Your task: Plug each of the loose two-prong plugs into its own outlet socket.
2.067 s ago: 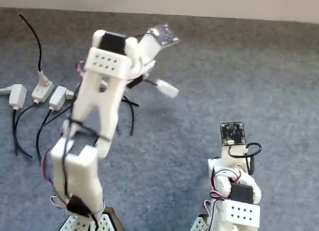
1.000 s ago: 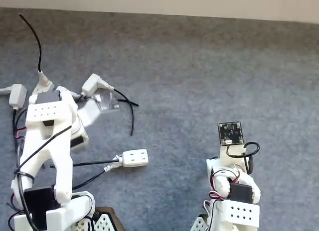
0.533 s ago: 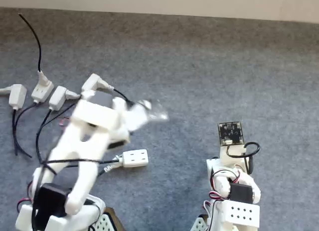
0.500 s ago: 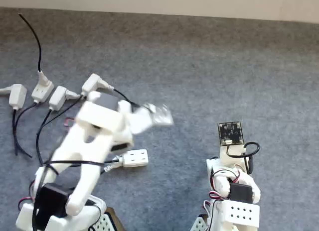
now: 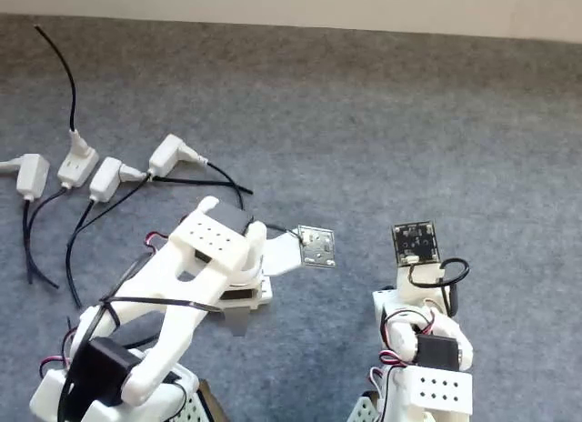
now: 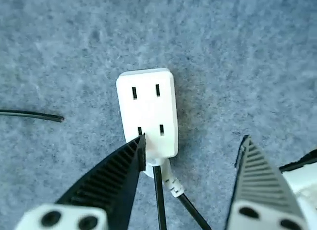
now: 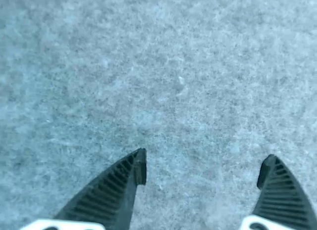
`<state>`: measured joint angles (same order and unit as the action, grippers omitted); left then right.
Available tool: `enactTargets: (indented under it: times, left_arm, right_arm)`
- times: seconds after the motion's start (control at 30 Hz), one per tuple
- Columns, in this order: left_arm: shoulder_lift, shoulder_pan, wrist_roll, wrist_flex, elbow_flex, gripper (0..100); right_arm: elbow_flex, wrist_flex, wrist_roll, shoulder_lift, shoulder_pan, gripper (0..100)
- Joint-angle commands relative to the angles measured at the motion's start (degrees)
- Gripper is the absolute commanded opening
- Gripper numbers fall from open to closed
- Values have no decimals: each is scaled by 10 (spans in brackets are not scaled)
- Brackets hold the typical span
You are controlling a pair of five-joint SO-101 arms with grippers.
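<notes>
**Hovering Over the Socket Block: Both Claws Spread, Nothing Gripped**

The left claw (image 6: 193, 141) is being held wide apart above the white socket block (image 6: 147, 111), and nothing is being gripped in it. The block is lying flat on the grey carpeted surface (image 5: 455, 122), with two pairs of slots being presented face up. Its black cord (image 6: 159, 190) is being led out from the end nearest the claw. In the left wrist view one ribbed finger (image 6: 119, 165) is being seen with its tip against the cord end of the block; whether contact is being made cannot be told. The other finger is being kept well off to the side, over bare surface. A loose black cable end (image 6: 29, 114) is lying apart from the block.

In the high view, the left arm (image 5: 200, 258) is being held bent over the near left part of the surface. A row of white plugs (image 5: 106, 178) with black cords is lying farther back at the left, well apart from the arm.

The right claw (image 7: 204, 160) is likewise being held wide over bare surface, with nothing between its fingers. The right arm (image 5: 423, 340) is being kept folded at the near right.
</notes>
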<state>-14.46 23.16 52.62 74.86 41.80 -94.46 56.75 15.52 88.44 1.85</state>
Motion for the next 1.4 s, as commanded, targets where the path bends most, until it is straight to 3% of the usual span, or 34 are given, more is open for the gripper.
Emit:
enactTargets:
  times: [0.0,0.17,0.37,0.7,0.97,1.2,1.37]
  left_arm:
    - [-14,12,1,-76,31,287]
    - [-14,-15,-2,-168,56,288]
    - [-15,0,-3,-167,65,288]
    - [-20,15,-3,41,-80,288]
    - [-14,-137,-2,71,-181,288]
    - [-20,-223,22,-35,-2,288]
    - [-71,-271,55,-10,13,288]
  right_arm:
    - [10,-10,-3,4,-8,345]
    - [10,-10,-3,4,-9,345]
    - [10,-10,-3,4,-10,345]
    - [10,-10,-3,5,-10,345]
    - [10,-10,-3,5,-10,345]
    - [10,-10,-3,6,-10,345]
    - [10,-10,-3,6,-10,345]
